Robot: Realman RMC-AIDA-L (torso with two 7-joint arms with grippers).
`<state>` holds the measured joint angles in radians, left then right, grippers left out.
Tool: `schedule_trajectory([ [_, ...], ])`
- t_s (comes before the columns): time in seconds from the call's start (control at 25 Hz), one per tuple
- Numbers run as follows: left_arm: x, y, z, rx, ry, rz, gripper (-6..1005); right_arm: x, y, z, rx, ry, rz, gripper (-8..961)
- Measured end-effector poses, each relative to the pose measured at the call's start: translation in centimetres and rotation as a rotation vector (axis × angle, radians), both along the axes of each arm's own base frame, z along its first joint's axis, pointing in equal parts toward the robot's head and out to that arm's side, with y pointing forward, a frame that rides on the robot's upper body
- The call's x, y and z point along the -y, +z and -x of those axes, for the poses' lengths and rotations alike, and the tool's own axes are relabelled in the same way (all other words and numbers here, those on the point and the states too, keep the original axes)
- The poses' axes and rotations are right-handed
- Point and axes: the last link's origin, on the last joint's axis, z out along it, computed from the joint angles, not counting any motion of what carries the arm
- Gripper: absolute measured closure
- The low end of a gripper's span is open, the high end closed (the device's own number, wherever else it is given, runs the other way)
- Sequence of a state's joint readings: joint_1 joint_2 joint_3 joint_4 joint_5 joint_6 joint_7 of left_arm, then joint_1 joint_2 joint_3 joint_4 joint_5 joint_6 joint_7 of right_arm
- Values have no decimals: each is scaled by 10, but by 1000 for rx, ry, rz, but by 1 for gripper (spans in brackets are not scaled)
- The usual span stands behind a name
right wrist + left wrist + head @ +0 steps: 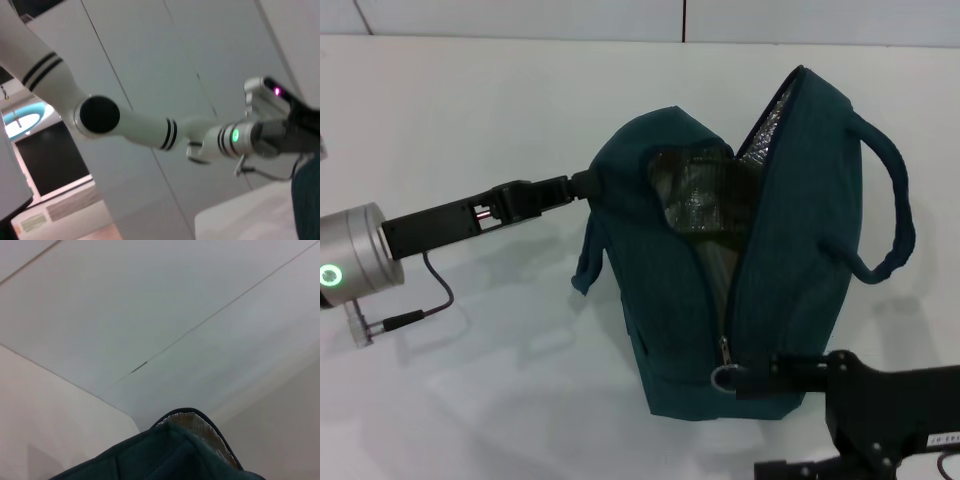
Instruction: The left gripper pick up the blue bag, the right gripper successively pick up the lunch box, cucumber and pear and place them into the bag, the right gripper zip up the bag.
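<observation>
On the white worktop (470, 400) the blue bag (790, 260) is standing, left claw (582, 184) clamped on its rim. Right claw (745, 380) is open at the zipper pull (724, 377) at the near end; zip is wide open, closing barely starting.

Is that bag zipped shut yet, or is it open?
Open. The bag gapes along its top, showing the silver lining; the right claw is at the zipper pull, at the near end.

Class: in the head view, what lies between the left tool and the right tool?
The blue bag lies between the left tool and the right tool; both tools touch it.
</observation>
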<state>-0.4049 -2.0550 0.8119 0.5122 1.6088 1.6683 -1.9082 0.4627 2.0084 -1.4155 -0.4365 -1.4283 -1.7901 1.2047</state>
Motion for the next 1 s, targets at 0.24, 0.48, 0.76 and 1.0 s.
schedule_trajectory([
  [0.24,-5,2,-4,3,-12,-8,931,2,-4,-8,68,-34,48,111],
  [0.48,-9,2,-8,5,-24,-6,931,-6,-18,-16,163,-81,11,111],
  [0.76,-10,2,-10,5,-29,-8,931,-17,-24,-11,182,-80,-37,110],
  [1.0,-9,2,-9,3,-30,-8,931,-25,-24,-1,159,-52,-52,110],
])
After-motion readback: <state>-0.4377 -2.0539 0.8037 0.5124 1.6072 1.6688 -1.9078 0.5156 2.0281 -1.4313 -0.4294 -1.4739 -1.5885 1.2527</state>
